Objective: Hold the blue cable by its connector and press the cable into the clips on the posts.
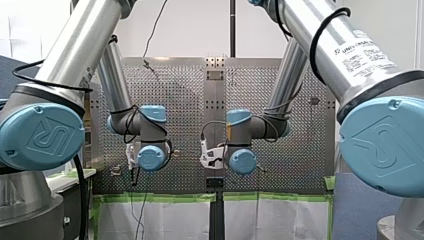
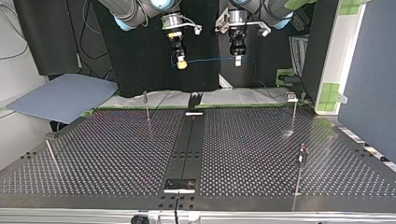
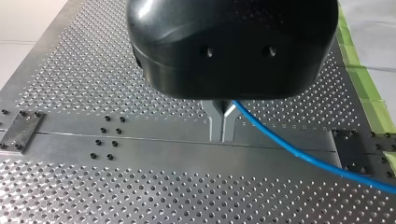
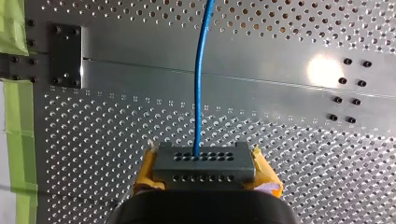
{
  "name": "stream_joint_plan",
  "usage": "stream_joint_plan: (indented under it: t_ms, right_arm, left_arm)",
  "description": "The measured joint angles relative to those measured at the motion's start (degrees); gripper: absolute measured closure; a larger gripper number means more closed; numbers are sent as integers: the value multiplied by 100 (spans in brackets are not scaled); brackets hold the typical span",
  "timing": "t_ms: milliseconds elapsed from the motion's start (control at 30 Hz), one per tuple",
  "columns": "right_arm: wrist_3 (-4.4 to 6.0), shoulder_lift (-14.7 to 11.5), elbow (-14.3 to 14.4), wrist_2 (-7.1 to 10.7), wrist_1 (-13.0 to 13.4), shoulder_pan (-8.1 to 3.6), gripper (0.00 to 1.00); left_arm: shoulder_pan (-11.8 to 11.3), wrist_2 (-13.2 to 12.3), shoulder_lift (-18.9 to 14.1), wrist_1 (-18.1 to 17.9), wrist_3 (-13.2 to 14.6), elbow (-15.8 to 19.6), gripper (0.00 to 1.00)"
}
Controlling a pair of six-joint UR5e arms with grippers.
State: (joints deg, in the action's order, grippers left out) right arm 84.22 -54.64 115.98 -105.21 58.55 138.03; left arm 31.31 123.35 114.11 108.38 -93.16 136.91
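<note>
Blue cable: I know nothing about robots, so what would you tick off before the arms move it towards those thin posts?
1. Connector gripped by my right gripper: ok, its yellow pads clamp both sides.
2. Blue cable held by my left gripper: ok, its metal fingers are shut on it.
3. Cable span between the grippers free of snags: ok, it runs nearly straight in the top view.
4. Cable seated in the posts: not ok, it hangs above the table, with only its far end running to a post.
5. Clips open toward the cable: cannot tell, too small.
</note>
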Motion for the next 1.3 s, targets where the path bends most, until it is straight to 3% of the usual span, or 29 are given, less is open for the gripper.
stream_joint_plan:
  t_ms: [167,400,567,800,1033,1300]
  right_arm:
    - [46,47,-45,-46,-46,47,100]
    - [210,330,-365,-366,-366,284,100]
    - [314,198,-628,-628,-628,210,100]
    - [374,-204,-1049,-989,-1050,48,100]
    - [393,-566,-1401,-775,-1412,-90,100]
    - [401,-1055,-1673,-291,-1901,-222,100]
  left_arm:
    - [10,11,11,9,10,-12,99]
    - [137,294,25,296,1,-294,99]
    - [121,517,-184,531,-180,-524,99]
    - [65,846,-557,907,-23,-617,99]
    - [38,919,-941,1290,43,-772,99]
    - [14,1079,-1433,1785,61,-1144,99]
